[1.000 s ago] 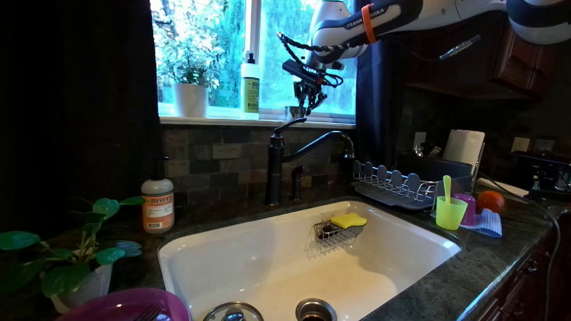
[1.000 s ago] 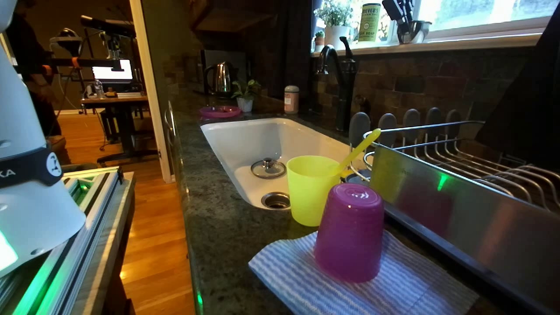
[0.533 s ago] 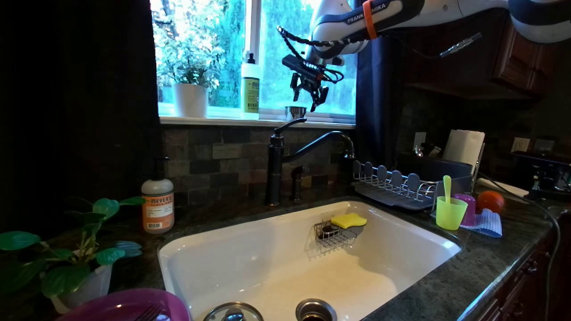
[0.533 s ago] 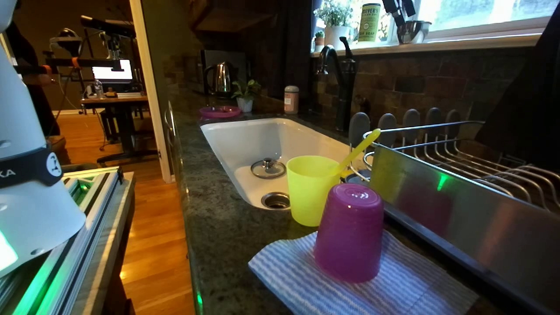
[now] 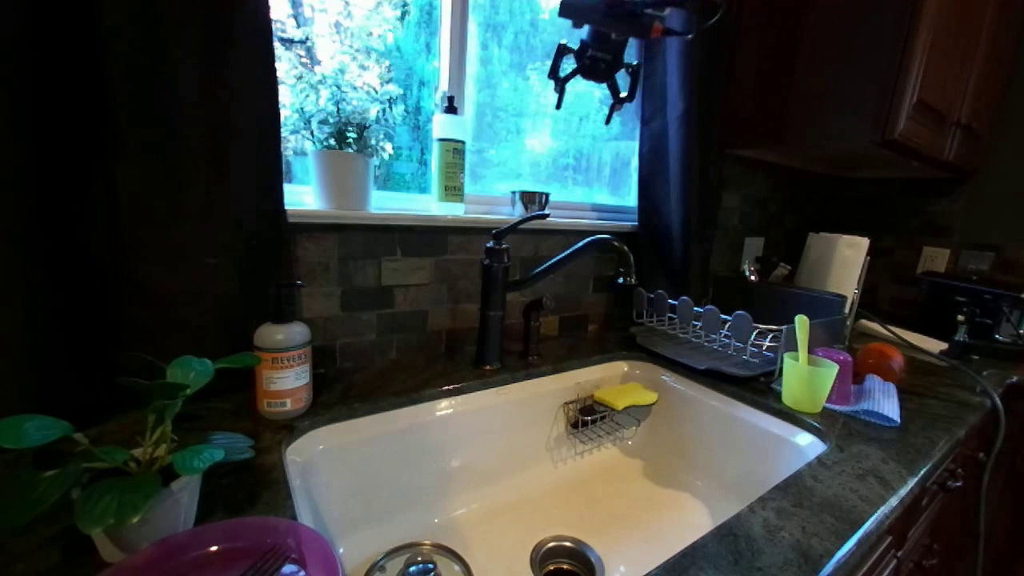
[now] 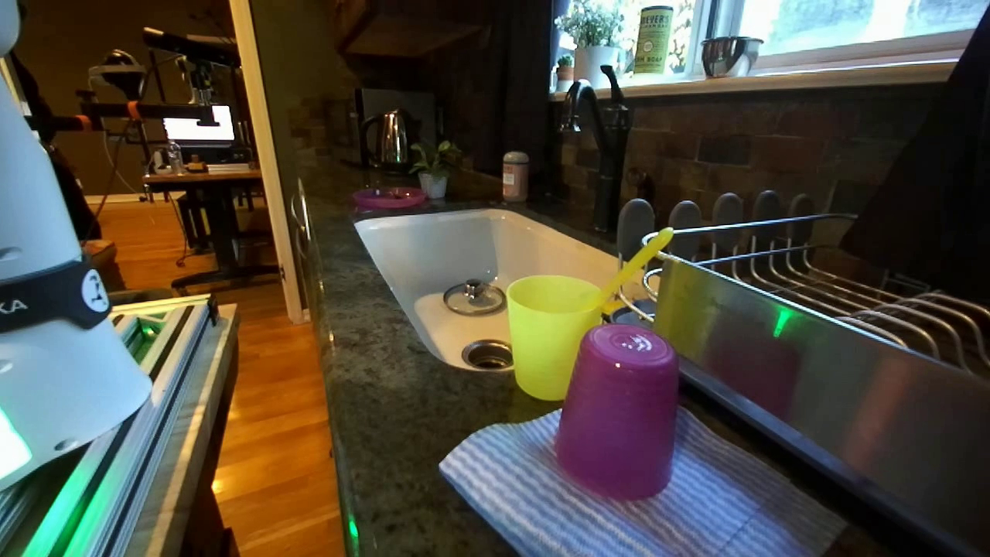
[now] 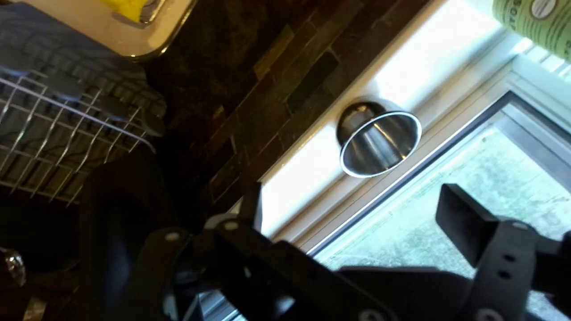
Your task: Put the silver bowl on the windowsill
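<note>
standing on the windowsill [image 5: 400, 217] at left in an exterior view is a white pot [image 5: 342, 180]; a pump bottle [image 5: 450, 172] is standing next, then the silver bowl [image 5: 530, 203] is resting upright on that same windowsill; farther right and higher, the end effector [image 5: 584, 114] is hanging well apart from it, jaws standing wide.

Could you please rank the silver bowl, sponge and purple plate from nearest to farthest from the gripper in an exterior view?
1. Silver bowl: on the windowsill, below the gripper.
2. Sponge: inside the sink, right half.
3. Purple plate: bottom left, beside the sink.
</note>
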Robot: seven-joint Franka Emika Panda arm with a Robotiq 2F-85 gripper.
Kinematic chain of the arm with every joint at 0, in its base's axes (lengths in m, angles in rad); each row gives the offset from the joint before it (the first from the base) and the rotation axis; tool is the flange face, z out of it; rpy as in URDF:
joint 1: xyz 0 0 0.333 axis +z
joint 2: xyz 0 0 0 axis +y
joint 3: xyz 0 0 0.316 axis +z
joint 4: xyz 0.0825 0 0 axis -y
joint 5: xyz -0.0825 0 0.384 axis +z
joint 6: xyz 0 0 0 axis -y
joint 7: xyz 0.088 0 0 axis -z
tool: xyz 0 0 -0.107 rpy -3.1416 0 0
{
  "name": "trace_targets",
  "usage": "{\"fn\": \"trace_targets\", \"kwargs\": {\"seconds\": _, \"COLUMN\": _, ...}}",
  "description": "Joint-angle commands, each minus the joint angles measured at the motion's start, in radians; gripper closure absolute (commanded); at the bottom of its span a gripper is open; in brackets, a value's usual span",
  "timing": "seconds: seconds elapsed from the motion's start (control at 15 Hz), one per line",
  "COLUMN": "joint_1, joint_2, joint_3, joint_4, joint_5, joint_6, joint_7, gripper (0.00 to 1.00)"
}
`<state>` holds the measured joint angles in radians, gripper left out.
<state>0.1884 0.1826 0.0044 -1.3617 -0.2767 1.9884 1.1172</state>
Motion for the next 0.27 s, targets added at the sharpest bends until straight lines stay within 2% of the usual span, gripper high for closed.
{"fn": "trace_targets", "kwargs": {"seconds": 0.0, "joint_1": 0.0, "joint_2": -0.241, "joint_3": 0.026, "joint_4": -0.227, "joint_5": 0.044, "joint_6": -0.023, "joint_7": -0.186, "gripper": 0.0}}
{"fn": "trace_targets", "kwargs": {"seconds": 0.07, "joint_1": 0.005, "joint_2": -0.287, "joint_3": 0.03, "joint_4": -0.272, "joint_5": 0.046, "joint_6": 0.035, "joint_7": -0.225, "gripper": 0.0}}
{"fn": "trace_targets", "kwargs": {"seconds": 0.13, "joint_1": 0.003, "joint_2": -0.16, "joint_3": 0.021, "joint_4": -0.116, "joint_5": 0.016, "joint_6": -0.025, "joint_7": -0.152, "gripper": 0.0}}
{"fn": "trace_targets", "kwargs": {"seconds": 0.2, "joint_1": -0.029, "joint_2": -0.205, "joint_3": 0.06, "joint_4": -0.15, "joint_5": 0.021, "joint_6": -0.019, "joint_7": -0.181, "gripper": 0.0}}
